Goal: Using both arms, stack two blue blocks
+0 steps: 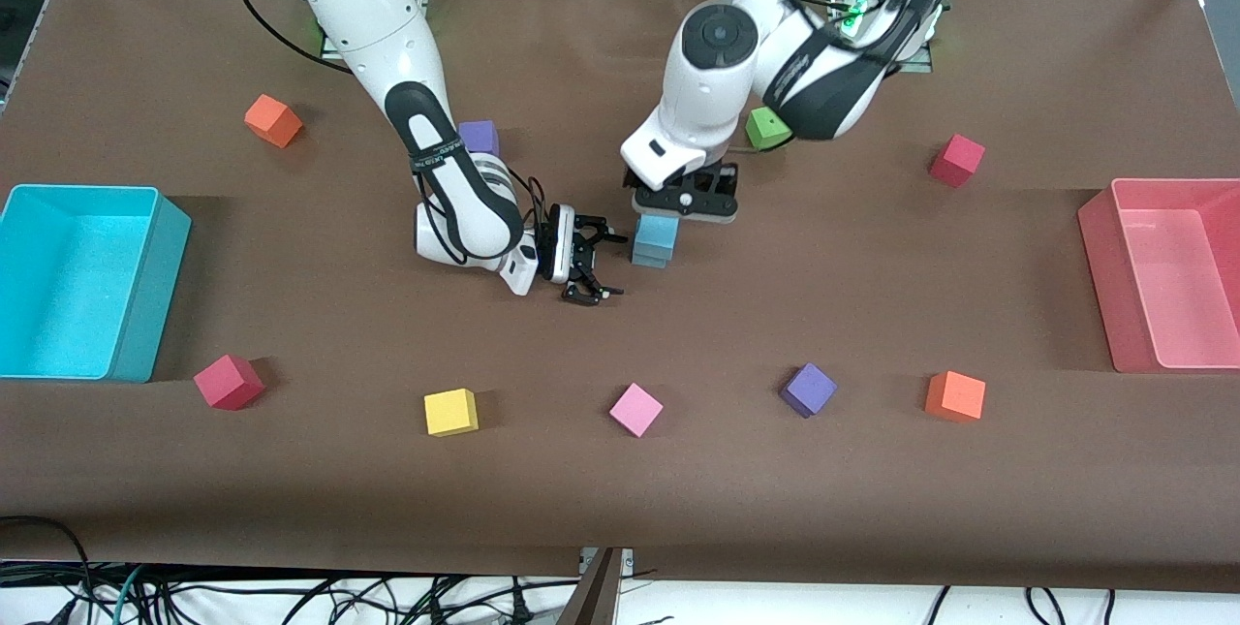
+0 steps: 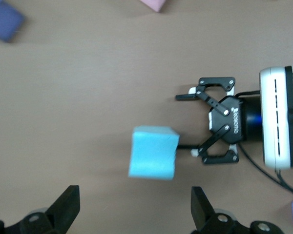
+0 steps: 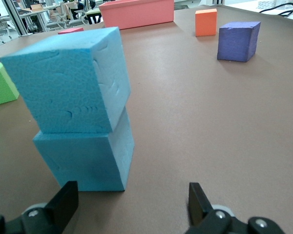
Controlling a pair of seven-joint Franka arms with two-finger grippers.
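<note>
The two blue blocks stand stacked mid-table, the upper blue block (image 1: pixel 657 230) a little askew on the lower blue block (image 1: pixel 649 259). My left gripper (image 1: pixel 680 206) hangs well above the stack, open, with nothing between its fingers. Its wrist view looks down on the upper block (image 2: pixel 154 152), which lies clear of the left gripper (image 2: pixel 135 209). My right gripper (image 1: pixel 604 264) lies low over the table beside the stack, toward the right arm's end, open and empty. The right wrist view shows the upper block (image 3: pixel 68 80) on the lower block (image 3: pixel 85 158), just ahead of the open right gripper (image 3: pixel 132 204).
A cyan bin (image 1: pixel 77 281) and a pink bin (image 1: pixel 1172 276) stand at the table's two ends. Loose cubes lie around: purple (image 1: pixel 479 137), green (image 1: pixel 766 127), orange (image 1: pixel 273 120), red (image 1: pixel 957 160), and a row nearer the camera including yellow (image 1: pixel 451 412) and pink (image 1: pixel 635 409).
</note>
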